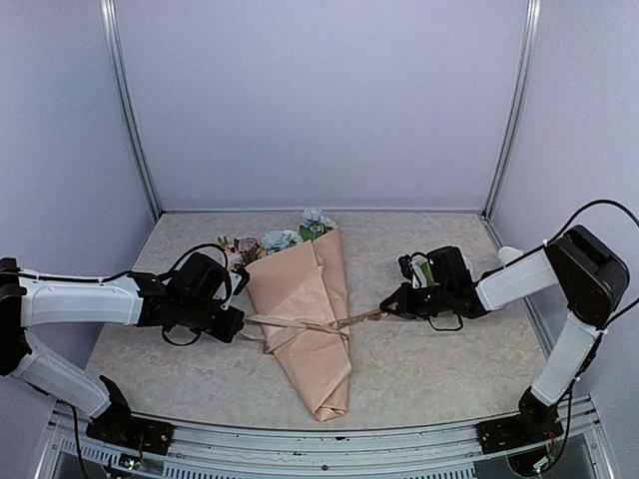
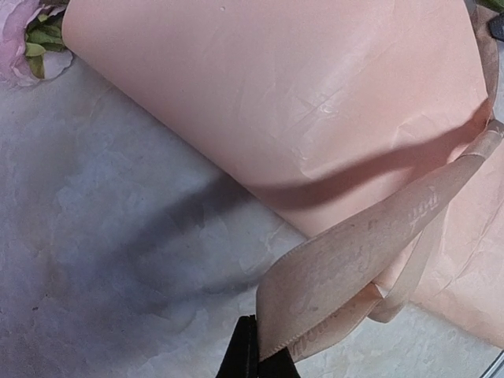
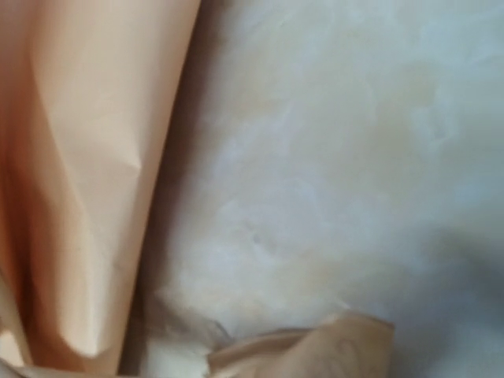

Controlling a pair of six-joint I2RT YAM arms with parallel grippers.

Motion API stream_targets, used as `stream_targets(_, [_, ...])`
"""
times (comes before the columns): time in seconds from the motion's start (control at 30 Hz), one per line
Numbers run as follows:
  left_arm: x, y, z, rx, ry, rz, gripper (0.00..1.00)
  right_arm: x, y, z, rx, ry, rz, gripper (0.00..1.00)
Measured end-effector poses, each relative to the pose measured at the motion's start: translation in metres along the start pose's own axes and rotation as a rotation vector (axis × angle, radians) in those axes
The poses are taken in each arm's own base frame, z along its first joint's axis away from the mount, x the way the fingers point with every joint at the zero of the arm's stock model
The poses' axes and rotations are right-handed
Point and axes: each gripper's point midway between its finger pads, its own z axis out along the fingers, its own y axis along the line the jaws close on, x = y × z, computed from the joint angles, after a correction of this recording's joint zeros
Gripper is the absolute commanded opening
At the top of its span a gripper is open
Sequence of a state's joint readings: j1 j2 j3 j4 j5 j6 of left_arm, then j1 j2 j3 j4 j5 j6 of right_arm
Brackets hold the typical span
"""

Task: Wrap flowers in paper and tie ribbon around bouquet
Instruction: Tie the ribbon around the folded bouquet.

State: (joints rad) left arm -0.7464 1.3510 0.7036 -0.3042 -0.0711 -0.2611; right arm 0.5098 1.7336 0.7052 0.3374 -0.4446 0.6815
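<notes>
bouquet (image 1: 300, 299) flat mid-table (image 1: 429, 369), blooms toward back wall (image 1: 319, 100), tail near front edge | open tabletop both sides | ribbon (image 1: 310, 324) taut across bouquet | left gripper (image 1: 238, 321) low, reaching inward, clamped on ribbon's left end | right gripper (image 1: 387, 304) low, mirrored, pinching right end

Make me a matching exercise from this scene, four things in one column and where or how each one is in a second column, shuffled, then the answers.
1 flowers
2 paper
3 ribbon
4 left tool

A stretched across the paper
B shut on a ribbon end
C rolled into a cone
D poking out of the wide far end

Pairs: 1-D, 2-C, 3-A, 4-B
</notes>
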Motion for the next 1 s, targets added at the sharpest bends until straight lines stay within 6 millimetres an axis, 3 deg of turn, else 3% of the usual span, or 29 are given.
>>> stream_targets(0.33, [-0.006,0.007,-0.01,0.004,-0.04,-0.08,0.0,0.02,-0.03,-0.02,0.156,0.012,-0.028,0.0])
stream_targets(0.53, [0.032,0.008,-0.002,0.033,0.034,-0.151,0.0,0.014,-0.031,-0.036,0.2,-0.021,-0.069,0.0])
stream_targets(0.63, [0.048,0.009,0.001,0.032,0.071,-0.183,0.0,0.003,-0.02,-0.046,0.181,-0.059,-0.109,0.0])
stream_targets(0.77, [0.051,0.009,-0.001,0.031,0.08,-0.216,0.0,-0.021,0.008,-0.067,0.137,-0.143,-0.198,0.0])
stream_targets(0.87, [0.037,0.001,-0.012,0.047,0.052,-0.21,0.0,-0.041,0.031,-0.08,0.104,-0.199,-0.27,0.0])
stream_targets(1.0, [0.003,-0.032,-0.034,0.123,-0.021,-0.141,0.0,-0.051,0.061,-0.084,0.021,-0.217,-0.361,0.0])
